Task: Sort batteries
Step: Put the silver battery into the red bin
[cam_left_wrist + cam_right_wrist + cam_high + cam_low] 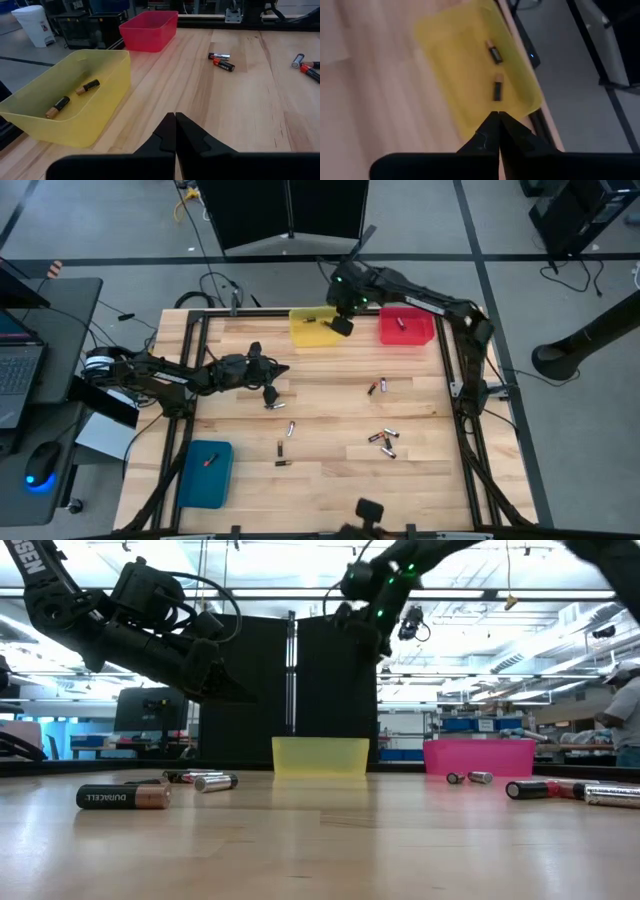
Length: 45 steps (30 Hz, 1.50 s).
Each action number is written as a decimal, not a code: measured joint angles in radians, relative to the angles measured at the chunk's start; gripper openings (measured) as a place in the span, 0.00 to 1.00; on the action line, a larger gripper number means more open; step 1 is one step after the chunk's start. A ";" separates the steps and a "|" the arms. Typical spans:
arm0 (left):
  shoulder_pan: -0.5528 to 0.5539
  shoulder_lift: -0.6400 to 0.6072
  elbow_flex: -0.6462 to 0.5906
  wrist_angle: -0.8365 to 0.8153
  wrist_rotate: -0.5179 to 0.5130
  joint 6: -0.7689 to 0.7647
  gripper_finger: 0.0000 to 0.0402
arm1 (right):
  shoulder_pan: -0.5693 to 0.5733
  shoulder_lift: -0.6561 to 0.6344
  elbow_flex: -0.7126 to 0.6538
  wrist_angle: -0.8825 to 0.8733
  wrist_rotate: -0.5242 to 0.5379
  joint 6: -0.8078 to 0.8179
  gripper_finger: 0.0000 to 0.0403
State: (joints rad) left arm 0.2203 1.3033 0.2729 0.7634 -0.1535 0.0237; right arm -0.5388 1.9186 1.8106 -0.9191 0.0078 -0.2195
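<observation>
Jaws on both arms are pressed together with nothing between them: the right gripper [498,131] hangs above the yellow plastic bin [312,330], and the left gripper [175,135] sits low over the middle-left of the pale wooden worktop [330,415].

Two small black-and-copper cylindrical batteries [495,70] lie in the yellow bin directly beneath the right jaws, near one wall. One cell [402,323] rests in the red plastic bin [420,335] just beside those jaws, and another [208,461] lies in the blue plastic bin [192,485], well away from either gripper. A silvery cell [275,405] lies just beside the left jaws. Farther out, loose cells remain on the worktop: a pair [378,386] between the two arms, a cluster [383,443] nearer the front edge, and a few [283,448] toward the blue bin.

By my reading, the right arm's drop into the yellow bin is complete, so the next pick is the step in hand. To do it well, choose a cell lying apart from its neighbours, spread the jaws before descending, line them across the cell's short axis so it cannot roll out, and close only once both tips straddle it at worktop level. The clustered cells are best approached from the outside, to avoid nudging their neighbours.
</observation>
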 joint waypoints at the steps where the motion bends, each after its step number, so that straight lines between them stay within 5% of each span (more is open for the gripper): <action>1: 0.000 0.000 0.000 0.004 0.000 0.001 0.01 | 0.010 -0.029 -0.045 0.025 -0.002 0.015 0.02; 12: -0.001 0.000 0.000 0.008 0.000 0.018 0.01 | 0.151 -0.376 -0.678 0.390 -0.001 0.272 0.02; 21: -0.081 0.000 0.023 -0.062 0.085 -0.002 0.01 | 0.358 -0.556 -0.993 0.675 0.115 0.462 0.02; 34: -0.281 -0.002 0.371 -0.894 0.126 -0.164 0.05 | 0.533 -0.563 -1.096 0.825 0.264 0.540 0.03; 45: -0.405 0.031 0.389 -0.933 0.109 -0.498 0.27 | 0.581 -0.562 -1.096 0.845 0.315 0.539 0.03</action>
State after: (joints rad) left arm -0.1846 1.3345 0.6617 -0.1700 -0.0450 -0.4746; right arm 0.0423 1.3567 0.7147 -0.0743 0.3233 0.3191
